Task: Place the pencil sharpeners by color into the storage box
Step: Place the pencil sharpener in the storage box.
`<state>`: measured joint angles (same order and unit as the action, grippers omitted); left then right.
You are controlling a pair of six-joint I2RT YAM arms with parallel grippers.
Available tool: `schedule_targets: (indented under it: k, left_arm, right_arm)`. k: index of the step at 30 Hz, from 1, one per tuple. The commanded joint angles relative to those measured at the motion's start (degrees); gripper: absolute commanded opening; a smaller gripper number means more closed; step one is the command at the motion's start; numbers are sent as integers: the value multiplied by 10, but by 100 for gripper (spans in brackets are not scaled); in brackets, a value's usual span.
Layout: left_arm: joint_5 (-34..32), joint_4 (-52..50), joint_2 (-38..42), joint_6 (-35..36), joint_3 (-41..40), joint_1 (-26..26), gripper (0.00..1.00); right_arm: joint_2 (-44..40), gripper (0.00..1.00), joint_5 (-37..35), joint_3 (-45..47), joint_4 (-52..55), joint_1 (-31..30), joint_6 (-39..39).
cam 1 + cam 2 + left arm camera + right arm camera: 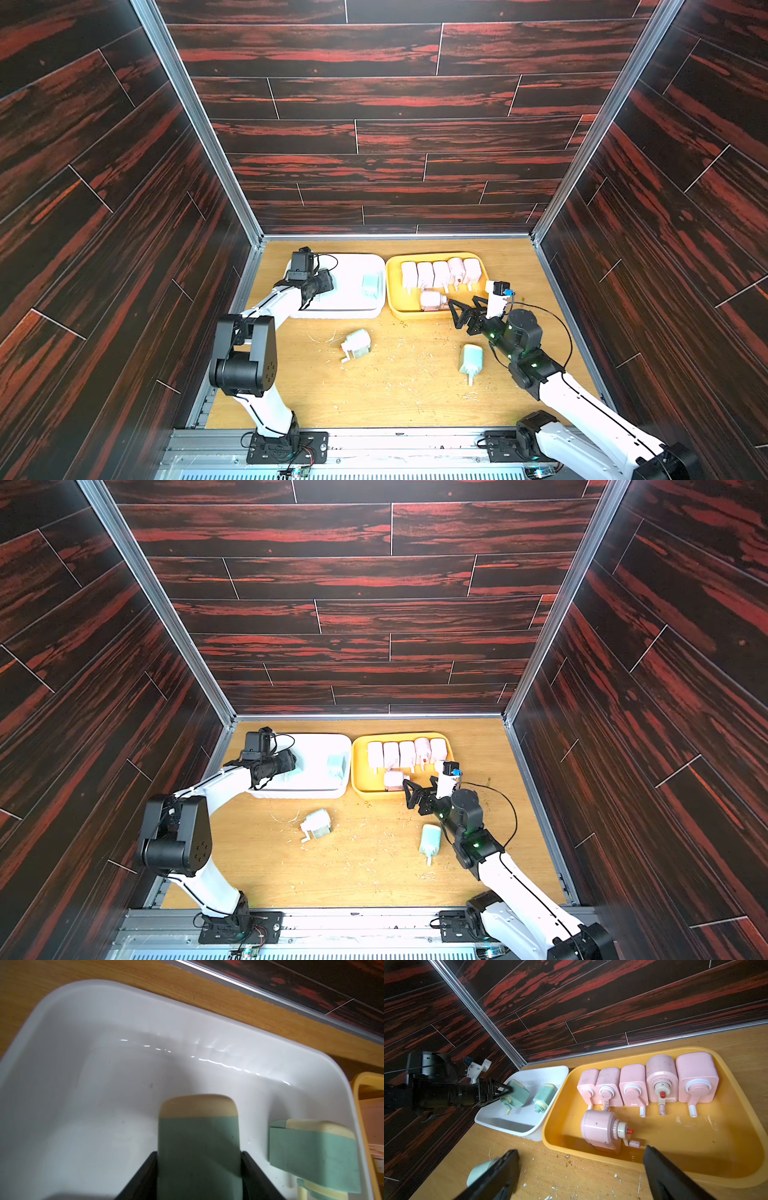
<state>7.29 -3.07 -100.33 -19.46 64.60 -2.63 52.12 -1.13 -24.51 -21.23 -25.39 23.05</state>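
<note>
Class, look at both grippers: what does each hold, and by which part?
Left gripper clamps a green sharpener by its flat sides, over the white bin. Right gripper holds nothing.

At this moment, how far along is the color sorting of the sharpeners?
Done: six pink sharpeners lie in the yellow tray, and one green sharpener rests in the white tray. In hand: the left gripper holds a second green sharpener over the white tray, not released. Left: two green sharpeners on the table. The right gripper is open and empty by the yellow tray.
</note>
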Motion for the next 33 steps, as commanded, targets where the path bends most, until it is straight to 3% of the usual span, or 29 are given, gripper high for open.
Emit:
schedule_targets:
  k: [1, 21, 33]
  left_arm:
    - [49, 34, 4, -26, 26, -3, 0]
    - [33, -8, -54, 35, 64, -62, 1]
    - [3, -50, -58, 59, 85, -87, 18]
  right_arm:
    - [-11, 98, -7, -11, 17, -2, -8]
    - [-21, 98, 5, -30, 55, -2, -37]
    - [-24, 98, -2, -32, 62, -2, -42]
